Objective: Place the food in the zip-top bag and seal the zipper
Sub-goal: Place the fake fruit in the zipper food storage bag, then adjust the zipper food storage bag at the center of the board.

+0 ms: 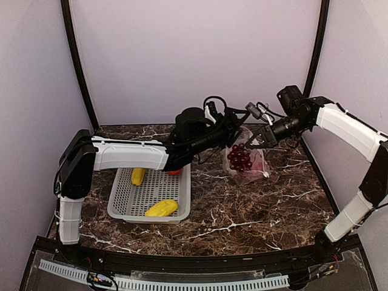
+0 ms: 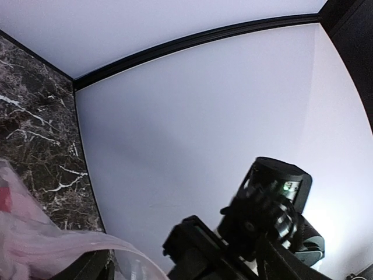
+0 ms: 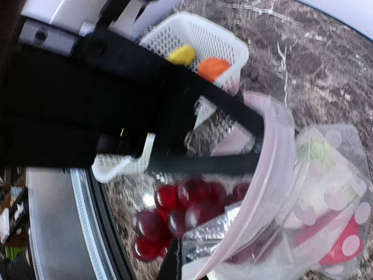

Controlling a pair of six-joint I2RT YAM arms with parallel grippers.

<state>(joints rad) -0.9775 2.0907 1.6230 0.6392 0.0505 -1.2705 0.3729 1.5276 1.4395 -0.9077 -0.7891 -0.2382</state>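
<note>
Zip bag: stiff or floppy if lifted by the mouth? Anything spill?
Likely floppy: the bag film looks thin and wrinkled. Probably sags at the bottom, since grapes lie inside. Grapes sit by the mouth and might spill if it tips.

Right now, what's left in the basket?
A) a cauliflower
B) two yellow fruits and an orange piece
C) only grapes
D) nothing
B: two yellow fruits and an orange piece lie in the basket; the grapes are over at the bag.
</note>
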